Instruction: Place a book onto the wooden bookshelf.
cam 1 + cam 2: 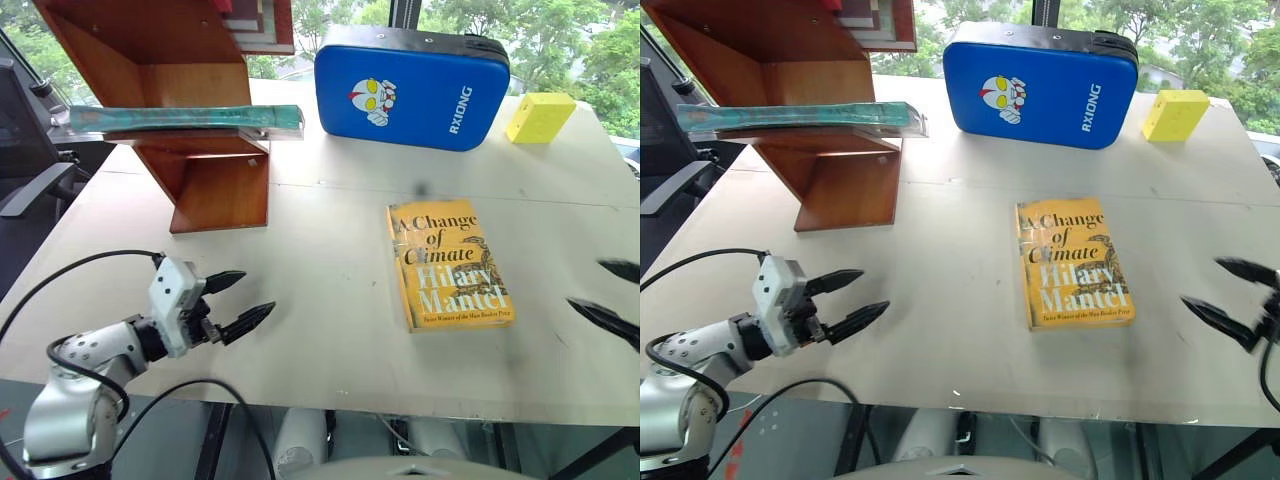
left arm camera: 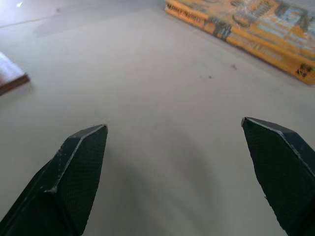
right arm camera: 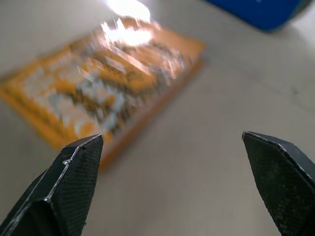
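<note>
The thin teal-green book point(image 1: 185, 118) lies flat on the shelf board of the reddish-brown wooden bookshelf point(image 1: 215, 190) at the table's far left. No gripper touches it. My left gripper point(image 1: 240, 300) hovers low over the table's near left, open and empty, pointing toward the middle. My right gripper point(image 1: 1230, 295) is at the right edge of the table, open and empty, its fingers aimed toward the yellow "A Change of Climate" book point(image 1: 448, 262). That yellow book also shows ahead of the right gripper point(image 3: 170, 187) in its wrist view.
A blue padded case point(image 1: 412, 85) stands at the back centre, a yellow block point(image 1: 540, 117) to its right. The yellow book's spine edge point(image 2: 241, 34) lies ahead of the left fingers. The yellow book lies between the two grippers.
</note>
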